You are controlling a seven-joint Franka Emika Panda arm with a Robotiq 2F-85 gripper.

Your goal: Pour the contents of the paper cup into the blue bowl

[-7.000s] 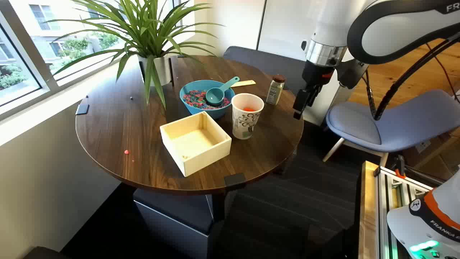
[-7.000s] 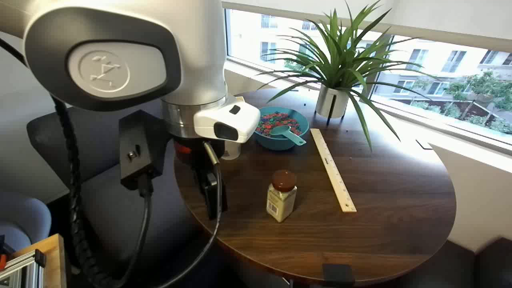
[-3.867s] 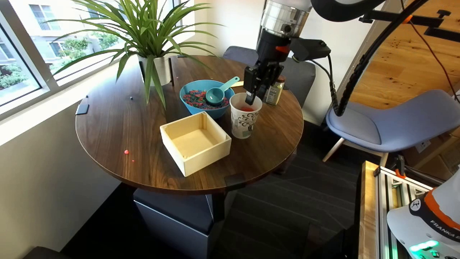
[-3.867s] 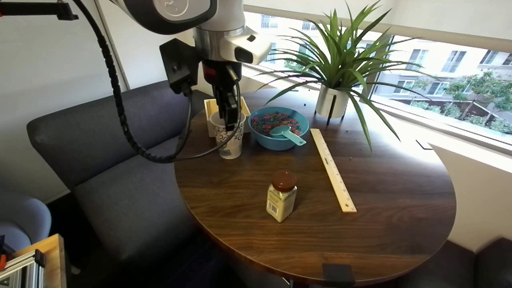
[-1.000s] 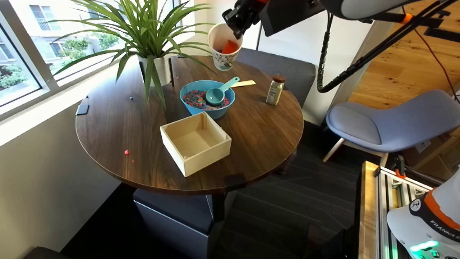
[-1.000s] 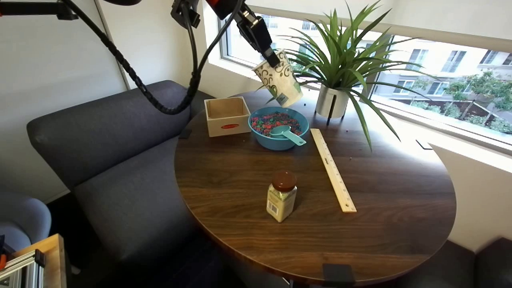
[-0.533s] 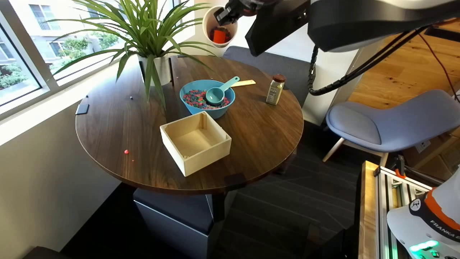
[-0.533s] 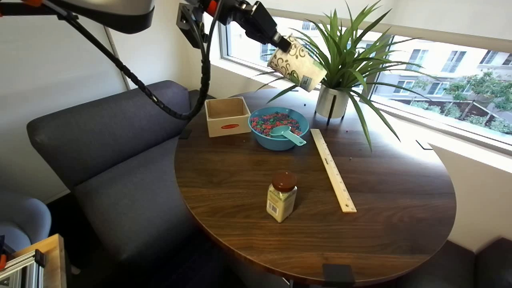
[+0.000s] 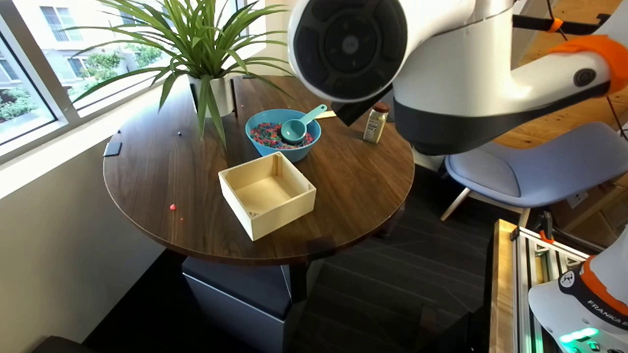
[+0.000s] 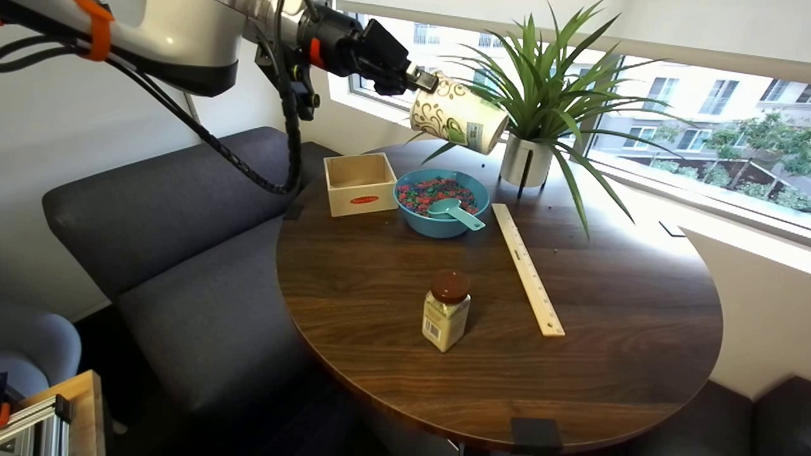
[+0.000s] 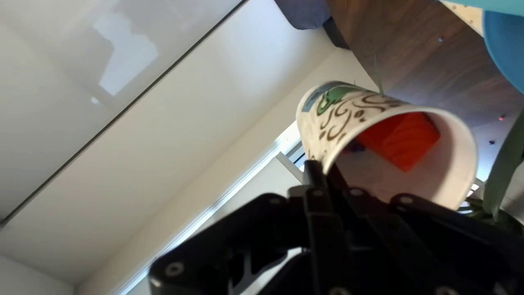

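In an exterior view, the paper cup (image 10: 466, 117) hangs in the air above the level of the blue bowl (image 10: 437, 228), tipped nearly onto its side, its base toward the plant. My gripper (image 10: 426, 79) is shut on the wall at its rim. The wrist view shows one finger outside and one inside the paper cup (image 11: 344, 119), with the gripper (image 11: 324, 168) pinching between them. Inside lie an orange-red piece (image 11: 403, 139) and some small dark bits (image 11: 355, 146). An exterior view has the blue bowl (image 9: 297, 154) with coloured bits, while the arm hides cup and gripper there.
A teal scoop (image 10: 453, 212) rests in the bowl, its handle over the rim. Beside the bowl stands a wooden box (image 10: 361, 199). A ruler (image 10: 529, 272) and a brown-capped jar (image 10: 447, 313) are nearer. The potted plant (image 10: 524, 166) stands behind, leaves near the cup.
Over the last second the held cup has tipped much further toward its side and most recently shifted back slightly from the plant. The arm has swung across, covering it in an exterior view.
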